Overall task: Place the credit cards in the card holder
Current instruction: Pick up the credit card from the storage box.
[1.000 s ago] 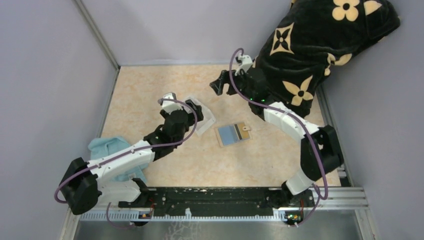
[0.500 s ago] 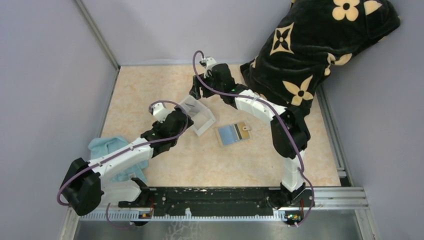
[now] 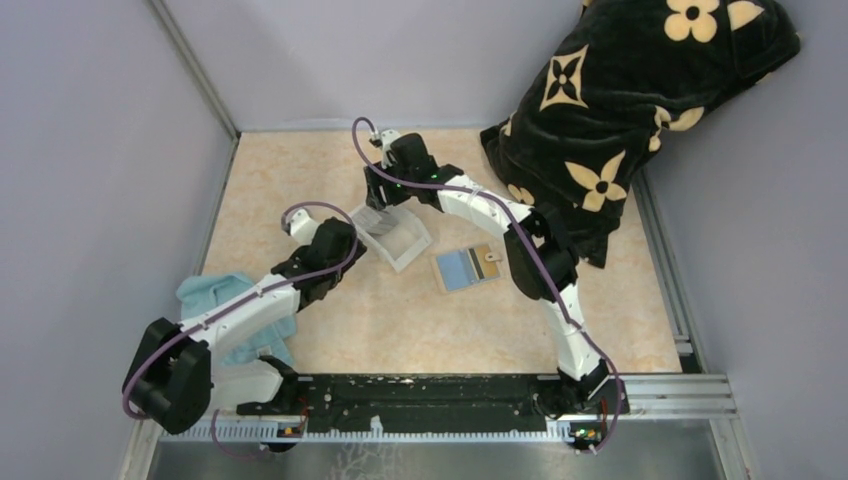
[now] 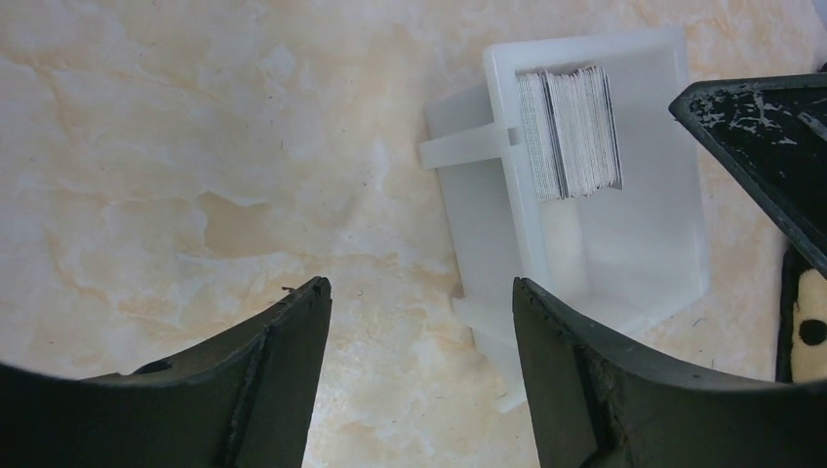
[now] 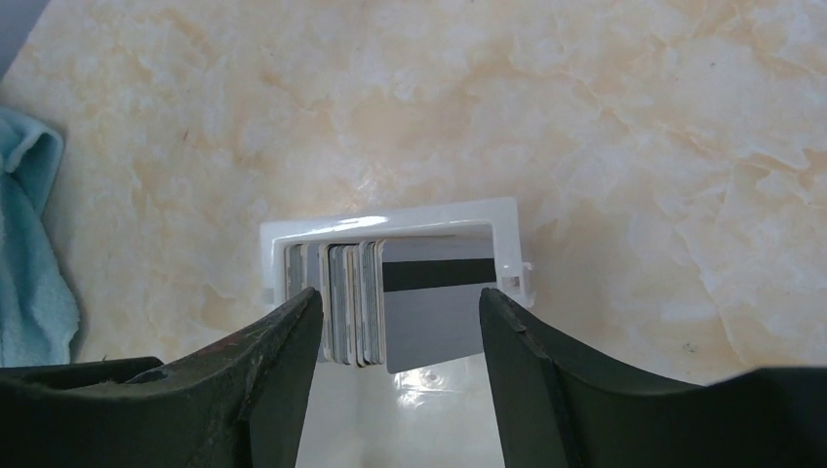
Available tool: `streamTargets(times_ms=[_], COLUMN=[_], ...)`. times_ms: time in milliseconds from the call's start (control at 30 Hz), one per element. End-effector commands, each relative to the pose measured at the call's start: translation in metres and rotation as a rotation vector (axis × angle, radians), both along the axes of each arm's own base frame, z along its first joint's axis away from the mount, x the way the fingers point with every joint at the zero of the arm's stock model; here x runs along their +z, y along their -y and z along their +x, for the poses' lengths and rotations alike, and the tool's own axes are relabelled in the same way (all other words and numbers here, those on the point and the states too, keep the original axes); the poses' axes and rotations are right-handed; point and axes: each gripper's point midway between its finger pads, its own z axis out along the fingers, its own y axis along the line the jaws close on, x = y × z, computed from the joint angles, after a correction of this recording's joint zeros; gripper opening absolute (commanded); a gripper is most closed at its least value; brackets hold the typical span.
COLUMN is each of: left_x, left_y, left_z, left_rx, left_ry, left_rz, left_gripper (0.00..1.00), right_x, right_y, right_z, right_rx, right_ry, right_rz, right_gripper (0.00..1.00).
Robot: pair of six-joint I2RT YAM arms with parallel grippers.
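Several credit cards (image 5: pixel 390 302) stand on edge at one end of a clear white plastic tray (image 3: pixel 405 242); they also show in the left wrist view (image 4: pixel 571 132). One grey card with a black stripe (image 5: pixel 437 307) leans loose. The tan card holder (image 3: pixel 467 267) lies open on the table right of the tray, blue-grey lining up. My right gripper (image 5: pixel 400 312) is open, right over the tray's card end, fingers either side of the stack. My left gripper (image 4: pixel 421 297) is open and empty, just left of the tray.
A light blue cloth (image 3: pixel 222 300) lies at the near left, under my left arm. A black blanket with tan flowers (image 3: pixel 640 90) fills the far right corner. Grey walls close in the table on three sides.
My right arm has swung left from the blanket to above the tray. My left gripper has drawn back off the tray toward the left.
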Motion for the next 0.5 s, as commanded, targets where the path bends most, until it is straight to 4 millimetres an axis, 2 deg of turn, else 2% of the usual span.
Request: streamTargets(times_ms=[0,233,467], left_x=[-0.002,-0.022,-0.038], left_y=[0.004,0.006,0.006], left_z=[0.006,0.012,0.011], left_rx=[-0.02,-0.025,-0.019], left_ry=[0.004,-0.04,-0.068], left_rz=[-0.026,-0.045,-0.054], left_gripper=[0.74,0.63,0.63], right_x=[0.006,-0.011,-0.024], right_y=[-0.008,-0.012,-0.012], right_z=[0.008,0.007,0.002], right_rx=[0.012,0.032,0.043], right_ry=[0.02,-0.016,-0.056], right_rz=[-0.01,-0.028,-0.036], right_gripper=[0.6,0.6,0.57])
